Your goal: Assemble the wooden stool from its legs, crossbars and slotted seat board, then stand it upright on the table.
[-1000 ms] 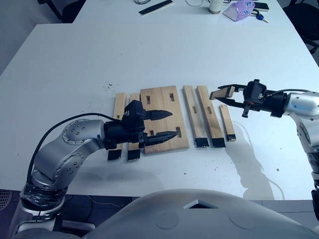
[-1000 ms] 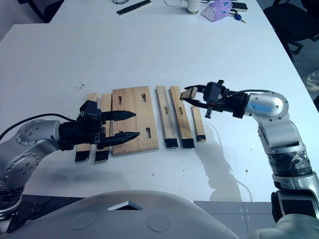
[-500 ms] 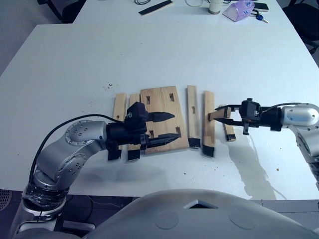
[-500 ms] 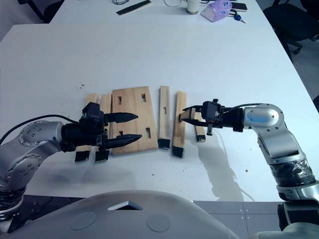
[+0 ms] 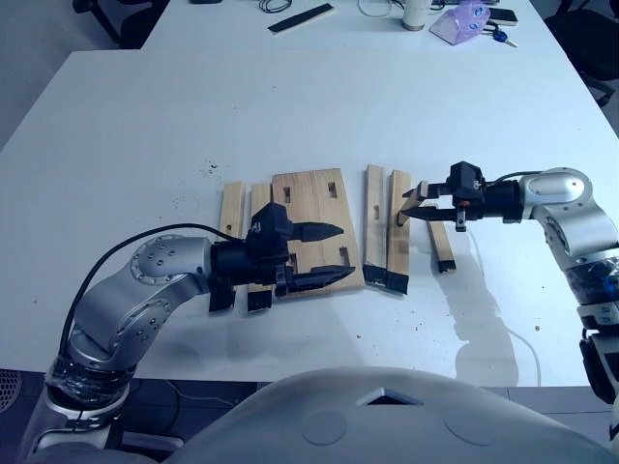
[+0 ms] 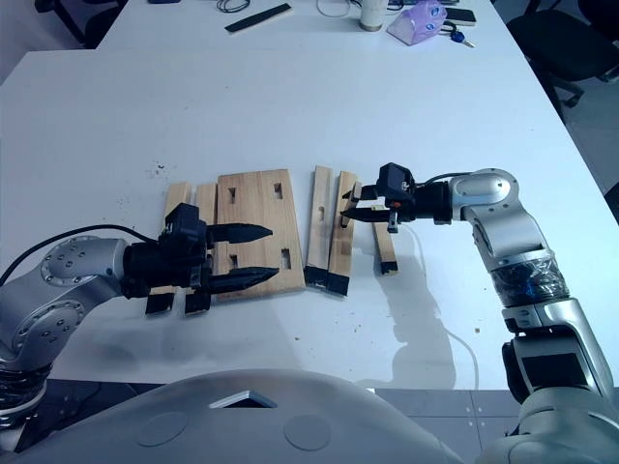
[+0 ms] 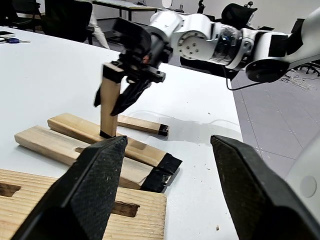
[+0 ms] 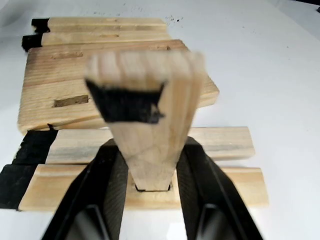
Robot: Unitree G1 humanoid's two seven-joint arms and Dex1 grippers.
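The slotted seat board [image 5: 311,208] lies flat mid-table, with two legs [image 5: 232,205] beside it on its left. To its right lie two more legs [image 5: 374,227] side by side, and a thinner stick [image 5: 441,244] beyond them. My right gripper [image 5: 408,205] is shut on a short crossbar [image 8: 150,125]. It holds the crossbar upright, its lower end in the slot of the outer leg [image 8: 145,187]. My left gripper [image 5: 335,253] hovers open over the board's near right corner, its fingers [image 7: 95,200] holding nothing.
A black strip [image 5: 302,14], a cup [image 5: 416,12] and a purple object [image 5: 462,19] sit at the table's far edge. A cable's thin shadow [image 5: 508,329] trails on the table near my right arm. Dark crumbs [image 5: 208,168] dot the surface left of the board.
My right gripper came down from above the right-hand legs and turned the crossbar upright onto the outer leg's slot. Those two legs shifted and were skewed. The left gripper barely moved.
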